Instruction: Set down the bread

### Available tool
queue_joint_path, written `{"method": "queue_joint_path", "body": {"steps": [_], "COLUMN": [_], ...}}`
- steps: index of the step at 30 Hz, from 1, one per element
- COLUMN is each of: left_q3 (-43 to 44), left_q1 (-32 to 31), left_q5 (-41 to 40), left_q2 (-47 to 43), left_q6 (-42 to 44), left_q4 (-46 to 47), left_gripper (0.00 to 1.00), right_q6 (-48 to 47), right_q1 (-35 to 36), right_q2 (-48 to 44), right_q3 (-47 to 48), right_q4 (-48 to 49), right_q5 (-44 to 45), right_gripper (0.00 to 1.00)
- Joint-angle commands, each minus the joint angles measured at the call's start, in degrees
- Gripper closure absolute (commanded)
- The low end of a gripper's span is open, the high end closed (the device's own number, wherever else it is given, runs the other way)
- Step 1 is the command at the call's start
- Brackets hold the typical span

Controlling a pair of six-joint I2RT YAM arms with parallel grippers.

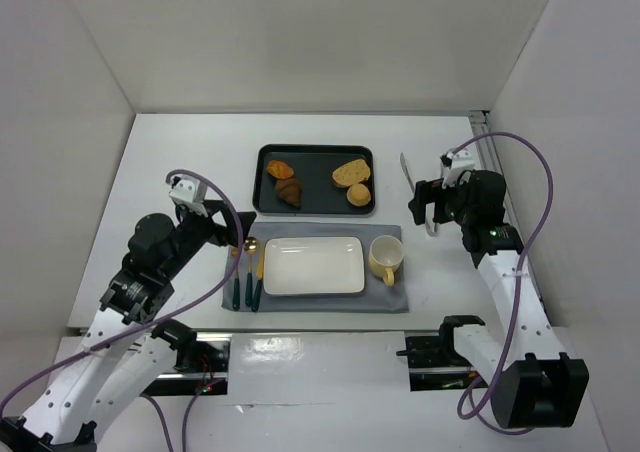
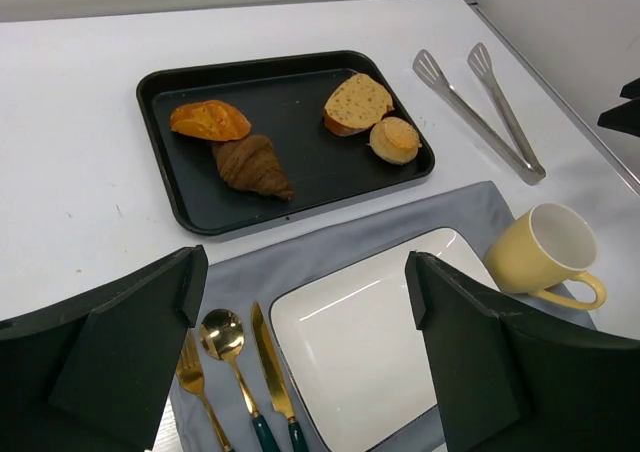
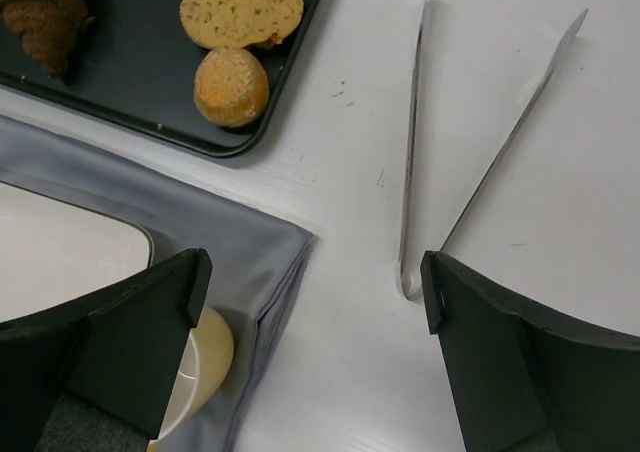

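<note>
The bread (image 1: 359, 195) is a small round golden-tan bun at the near right corner of the black tray (image 1: 315, 152). It also shows in the left wrist view (image 2: 394, 139) and the right wrist view (image 3: 231, 86). My left gripper (image 1: 236, 228) is open and empty, raised over the cutlery and the left part of the white plate (image 2: 380, 342); in its own view its point (image 2: 305, 284) is well short of the bun. My right gripper (image 1: 424, 210) is open and empty above bare table right of the mat (image 3: 315, 292), near the hinge end of the tongs (image 3: 408, 172).
The tray also holds an oval bread slice (image 1: 350, 172), a dark croissant (image 1: 289, 191) and an orange pastry (image 1: 279, 170). A grey mat (image 1: 390, 294) carries the white plate (image 1: 313, 265), a yellow mug (image 1: 386, 259) and gold cutlery (image 1: 246, 272). Walls close in three sides.
</note>
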Motion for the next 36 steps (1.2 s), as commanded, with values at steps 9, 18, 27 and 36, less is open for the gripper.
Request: {"method": "queue_joint_path", "body": {"steps": [9, 18, 27, 36], "left_q3": [0.61, 2.71, 20.04, 13.89], "left_q1": [-0.14, -0.14, -0.66, -0.14], "left_q5": [1.92, -5.43, -16.53, -9.15], "left_q2": [-0.33, 3.27, 24.82, 21.22], "left_q6": [2.27, -1.33, -5.64, -4.15], "left_q4": [1.48, 2.18, -9.60, -3.80], "left_gripper": [0.00, 0.00, 0.00, 0.00], "right_q6": [-14.35, -11.63, -9.17, -9.69], "right_q1": [0.07, 0.07, 0.07, 0.07], "right_q2": [0.45, 16.10, 32.37, 37.47], "right_q3": [4.81, 15.72, 21.81, 18.38], "right_q4": [6.35, 4.77, 3.88, 5.82], "right_q5": [11.35, -2.96, 2.63, 12.39], "right_gripper": [0.00, 0.28, 0.11, 0.00]}}
